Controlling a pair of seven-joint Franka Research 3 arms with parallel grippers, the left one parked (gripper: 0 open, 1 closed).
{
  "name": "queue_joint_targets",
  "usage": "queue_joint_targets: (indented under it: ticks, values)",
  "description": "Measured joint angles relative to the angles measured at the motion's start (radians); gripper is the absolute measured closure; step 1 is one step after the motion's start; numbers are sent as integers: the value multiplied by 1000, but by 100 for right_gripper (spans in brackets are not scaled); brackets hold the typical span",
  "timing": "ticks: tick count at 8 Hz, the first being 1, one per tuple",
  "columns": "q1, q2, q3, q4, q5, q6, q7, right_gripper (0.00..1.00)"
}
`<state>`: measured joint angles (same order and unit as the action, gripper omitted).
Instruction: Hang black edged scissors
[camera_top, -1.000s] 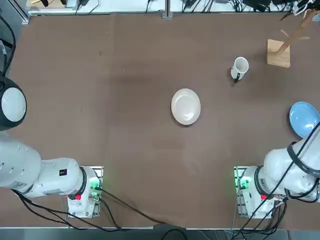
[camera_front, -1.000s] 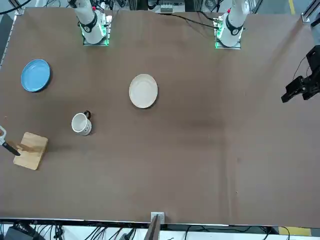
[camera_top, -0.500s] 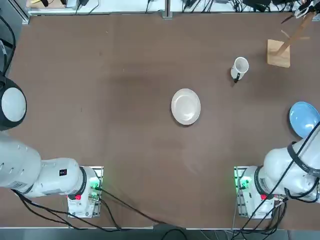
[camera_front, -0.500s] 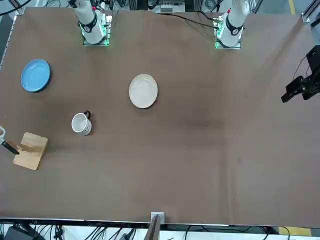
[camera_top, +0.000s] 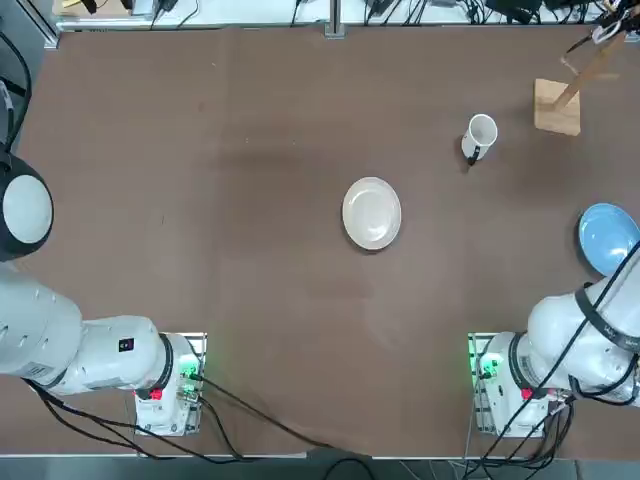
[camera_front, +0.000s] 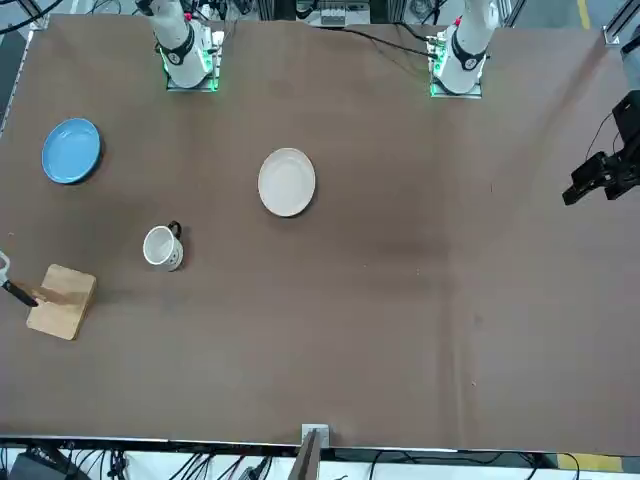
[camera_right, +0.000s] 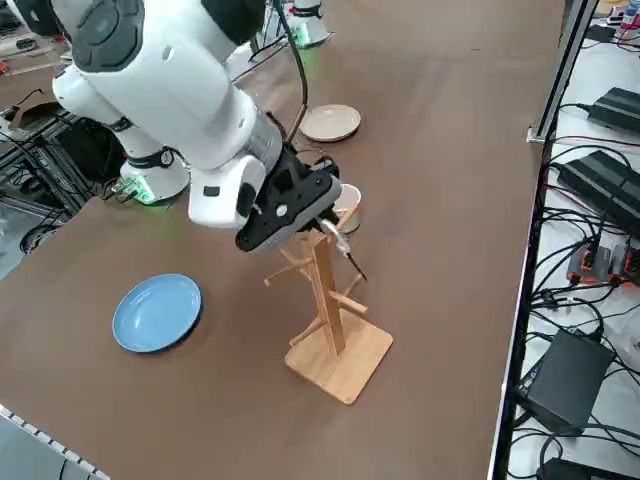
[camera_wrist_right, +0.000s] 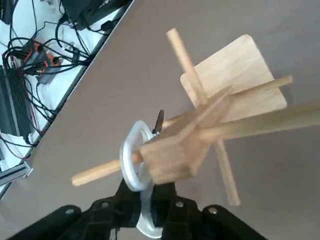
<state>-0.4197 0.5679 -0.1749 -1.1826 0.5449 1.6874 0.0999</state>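
pale wood rack (camera_wrist_right: 220, 125) at the worktop's (camera_top: 250, 200) 1 o'clock corner: one loop of the black edged scissors (camera_wrist_right: 137, 175) is threaded on a peg, right pincer (camera_wrist_right: 150, 212) still clenched on them. if released w/ the loop near the peg tip, they could be dropped; the rack could be tipped.

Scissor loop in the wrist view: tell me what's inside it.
A wooden peg of the rack passes through the black edged scissors loop. The right gripper grips them just below; the blades stick out past its fingers.
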Motion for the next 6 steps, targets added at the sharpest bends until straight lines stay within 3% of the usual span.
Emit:
queue_joint_targets:
  ticks: [3, 5, 6]
  values:
    - [-3, 0, 0, 3, 0, 8, 0, 85]
    - [-3, 3, 0, 3, 0, 10, 0, 74]
    - [-3, 4, 0, 3, 0, 16, 0, 59]
